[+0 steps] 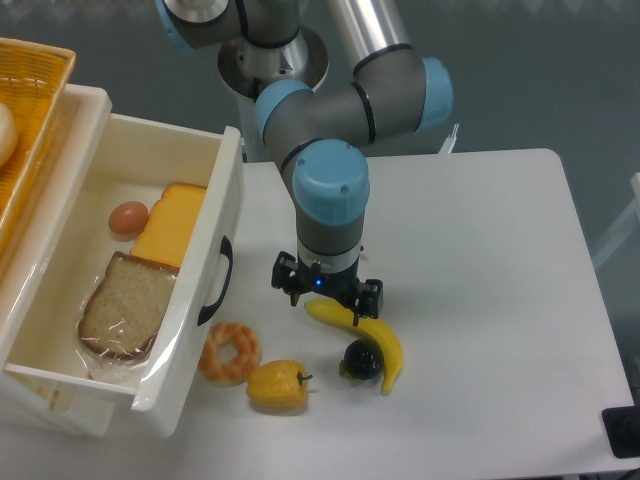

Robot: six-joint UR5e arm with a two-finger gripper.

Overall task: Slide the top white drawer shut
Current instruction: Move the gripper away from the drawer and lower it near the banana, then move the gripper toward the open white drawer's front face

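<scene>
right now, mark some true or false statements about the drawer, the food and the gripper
1. The top white drawer is pulled open. True.
2. An egg lies inside the drawer. True.
3. The banana lies inside the drawer. False: it lies on the table.
4. The gripper grips the drawer handle. False: it hangs over the banana, apart from the handle.
5. Bread lies in the drawer. True.

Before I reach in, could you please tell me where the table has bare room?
Free: the table's right half, right of the banana. Crowded: between the top white drawer and banana, where the donut, yellow pepper, dark fruit and gripper sit.
</scene>
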